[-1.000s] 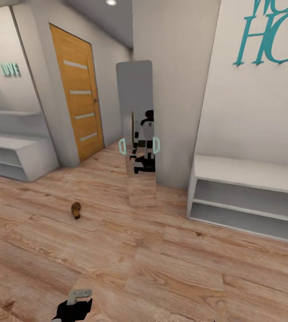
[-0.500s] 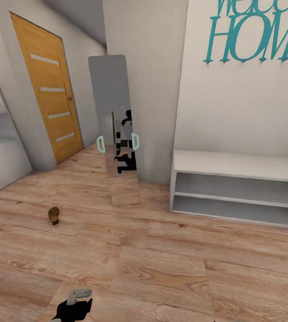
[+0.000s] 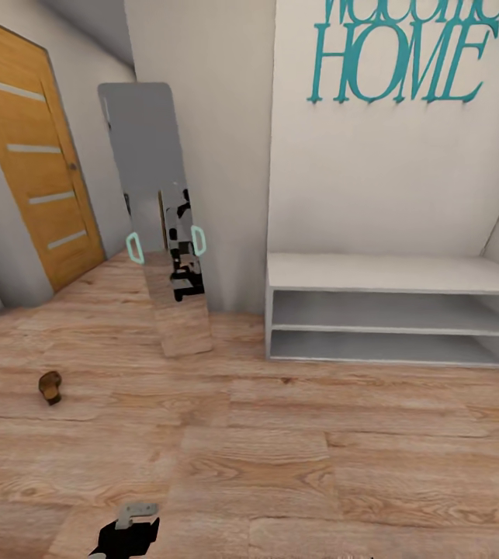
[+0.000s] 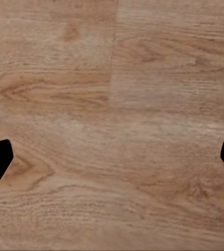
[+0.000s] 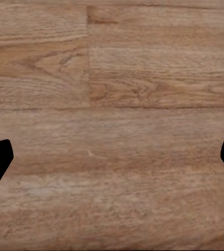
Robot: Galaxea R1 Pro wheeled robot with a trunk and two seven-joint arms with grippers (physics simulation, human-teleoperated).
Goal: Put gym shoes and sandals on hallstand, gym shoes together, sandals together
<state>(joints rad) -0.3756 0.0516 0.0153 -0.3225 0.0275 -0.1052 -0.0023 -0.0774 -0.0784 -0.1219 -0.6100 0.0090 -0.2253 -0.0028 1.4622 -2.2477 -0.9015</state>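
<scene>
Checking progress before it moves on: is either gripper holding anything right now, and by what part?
Nothing is held. Left gripper and right gripper are open over bare floor.

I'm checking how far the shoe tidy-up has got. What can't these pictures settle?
- Sandal, head view: too small to make out strap or which way it points.
- Hallstand, head view: right end cut off by the picture edge.
- Left gripper and right gripper, wrist views: fingertips cut off at the edges, spread wide over bare corridor floor.

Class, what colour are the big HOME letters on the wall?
Teal; the letters show best in the head view.
</scene>
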